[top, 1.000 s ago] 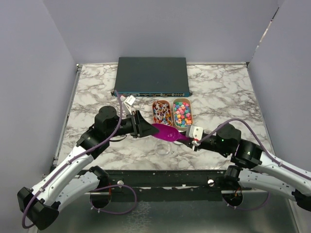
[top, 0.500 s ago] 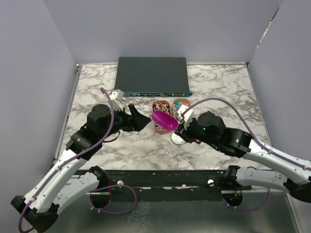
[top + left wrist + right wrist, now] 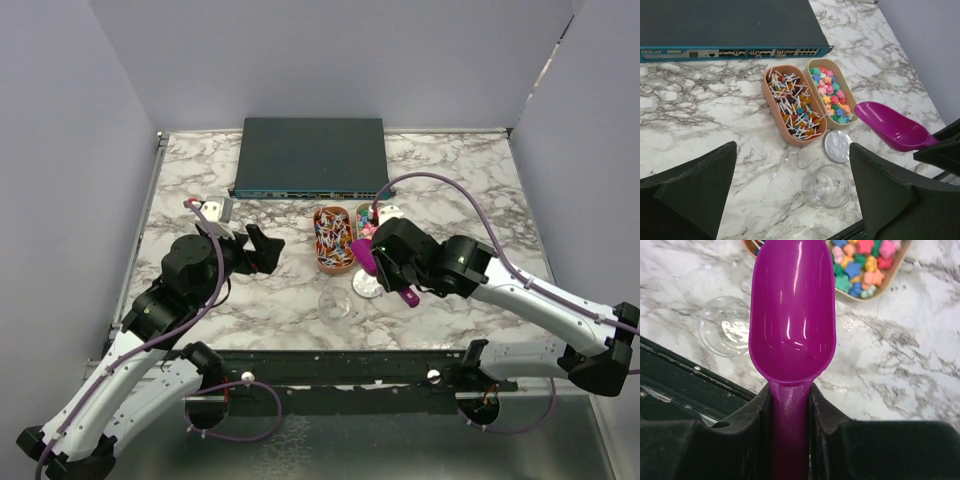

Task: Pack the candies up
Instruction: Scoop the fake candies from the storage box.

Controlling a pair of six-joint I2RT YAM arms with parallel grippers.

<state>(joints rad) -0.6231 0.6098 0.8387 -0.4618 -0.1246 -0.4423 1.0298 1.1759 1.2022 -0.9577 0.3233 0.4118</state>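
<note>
The candies (image 3: 832, 96) are small pastel sweets filling a tan oval tray; they also show at the top of the right wrist view (image 3: 864, 263) and, partly behind the right arm, in the top view (image 3: 361, 220). My right gripper (image 3: 790, 412) is shut on the handle of an empty purple scoop (image 3: 792, 315), held above the table just short of that tray (image 3: 368, 259). My left gripper (image 3: 790, 200) is open and holds nothing, and it hangs left of the trays (image 3: 262, 250). A clear empty jar (image 3: 826, 186) lies between its fingers' line of sight, with the silver lid (image 3: 837, 146) beside it.
A second tan tray (image 3: 793, 110) of lollipops sits left of the candy tray. A dark network switch (image 3: 312, 155) lies along the back of the marble table. The jar (image 3: 335, 303) and lid (image 3: 366, 286) are close to the table's front edge.
My left gripper opened, let go of the scoop's bowl and drew back to the left. The right arm brought the scoop down, close to the candy tray.
</note>
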